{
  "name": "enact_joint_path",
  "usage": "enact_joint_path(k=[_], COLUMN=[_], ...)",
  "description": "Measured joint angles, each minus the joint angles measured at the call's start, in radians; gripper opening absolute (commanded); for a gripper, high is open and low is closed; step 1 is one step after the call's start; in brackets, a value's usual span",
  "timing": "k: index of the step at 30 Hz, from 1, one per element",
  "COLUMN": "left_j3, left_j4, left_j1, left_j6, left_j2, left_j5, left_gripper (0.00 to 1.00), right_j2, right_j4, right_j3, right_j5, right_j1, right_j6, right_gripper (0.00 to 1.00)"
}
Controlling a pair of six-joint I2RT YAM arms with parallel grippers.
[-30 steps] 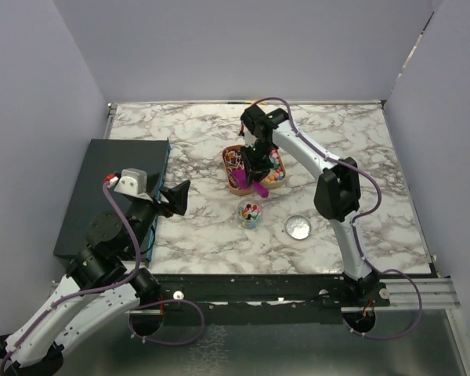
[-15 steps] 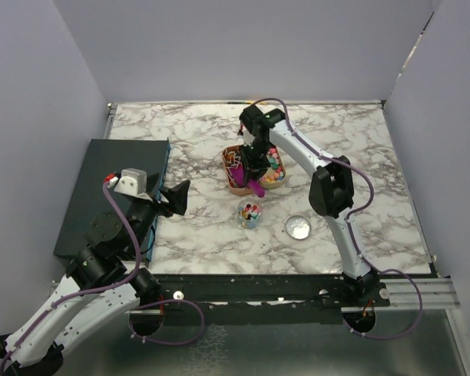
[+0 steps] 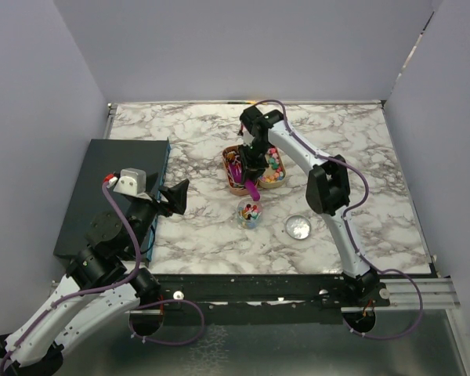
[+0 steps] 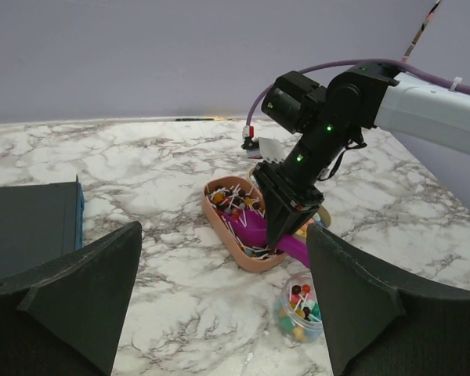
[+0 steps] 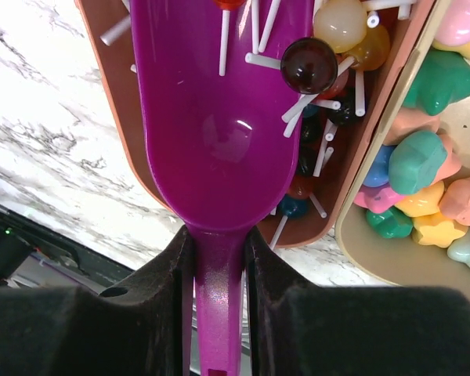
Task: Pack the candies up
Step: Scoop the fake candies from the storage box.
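Note:
My right gripper is shut on the handle of a purple scoop. The scoop's bowl lies in a brown tray among lollipop candies, with a few sticks resting across it. Star-shaped candies in pink, green, yellow and blue fill the beige tray beside it. From above, the right gripper hangs over the brown tray, and a small glass jar partly filled with candies stands just in front. My left gripper is open and holds nothing, high at the left and facing the jar.
A round metal lid lies flat to the right of the jar. A dark box covers the table's left edge behind my left arm. Grey walls close in the marble table on three sides.
My right gripper has shifted slightly left with the scoop, from over the join between the trays to the brown tray. The left arm has not moved.

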Motion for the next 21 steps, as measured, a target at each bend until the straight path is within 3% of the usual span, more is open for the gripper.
enact_joint_path(k=[21], left_j3=[0.000], left_j4=[-0.001], left_j1=[-0.004], left_j6=[0.000], left_j2=[0.003], left_j5=[-0.005], left_gripper=[0.85], right_j2=[0.002], right_j4=[0.096], right_j3=[-0.018], right_j5=[0.028], right_j1=[-0.004], right_j6=[0.040], right_gripper=[0.00])
